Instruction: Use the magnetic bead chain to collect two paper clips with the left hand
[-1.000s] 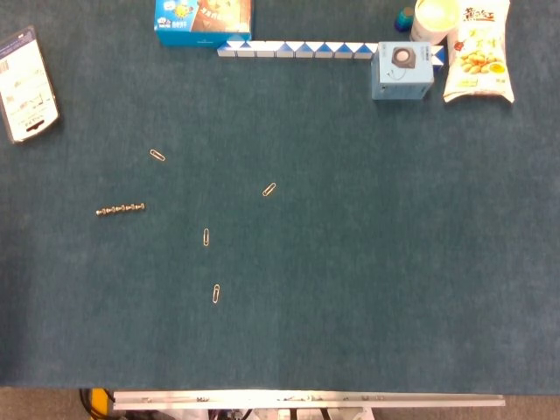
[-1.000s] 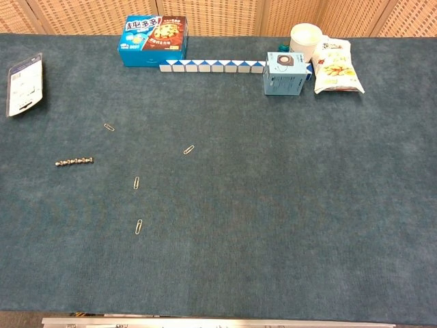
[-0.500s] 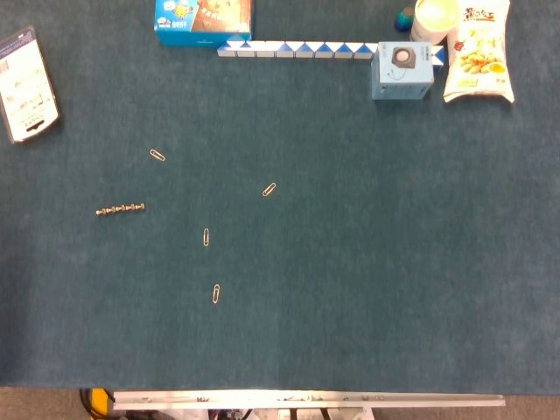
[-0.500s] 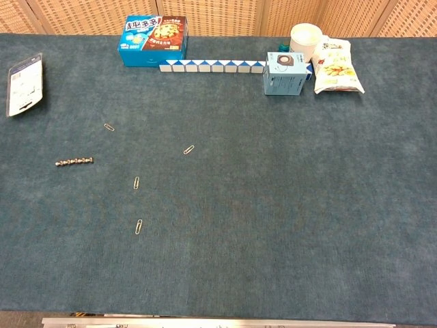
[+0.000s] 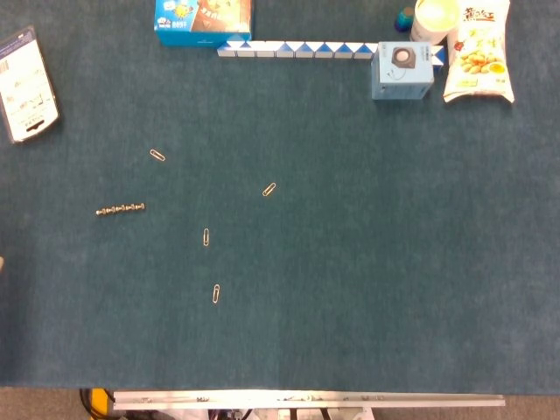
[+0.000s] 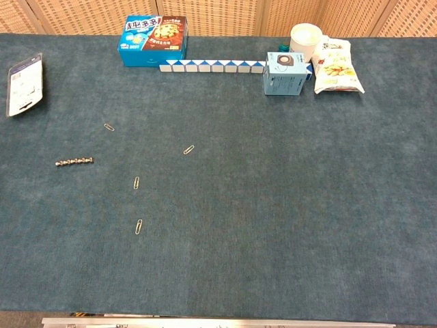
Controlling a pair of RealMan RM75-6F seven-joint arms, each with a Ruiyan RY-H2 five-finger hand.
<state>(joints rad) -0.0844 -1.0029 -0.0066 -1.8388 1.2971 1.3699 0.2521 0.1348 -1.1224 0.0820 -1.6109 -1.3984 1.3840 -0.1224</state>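
The magnetic bead chain [image 5: 121, 209] [image 6: 74, 162] lies straight on the dark teal table cloth at the left. Several paper clips lie loose around it: one above it [image 5: 157, 155] [image 6: 108, 126], one toward the middle [image 5: 269, 189] [image 6: 188, 149], one lower right of the chain [image 5: 206, 237] [image 6: 136, 182], and one nearest the front [image 5: 215, 294] [image 6: 138, 226]. Nothing touches the chain or the clips. Neither hand can be made out in either view. A tiny pale sliver [image 5: 1, 262] sits at the left edge of the head view; I cannot tell what it is.
A blister-packed card [image 6: 24, 85] lies at the far left. Along the back stand a blue biscuit box [image 6: 153, 40], a blue-white folding strip [image 6: 212, 66], a light blue box [image 6: 283, 75], a white cup [image 6: 305, 36] and a snack bag [image 6: 335, 65].
A tiny pale sliver has appeared at the left edge of the head view. The chain and clips have not moved.
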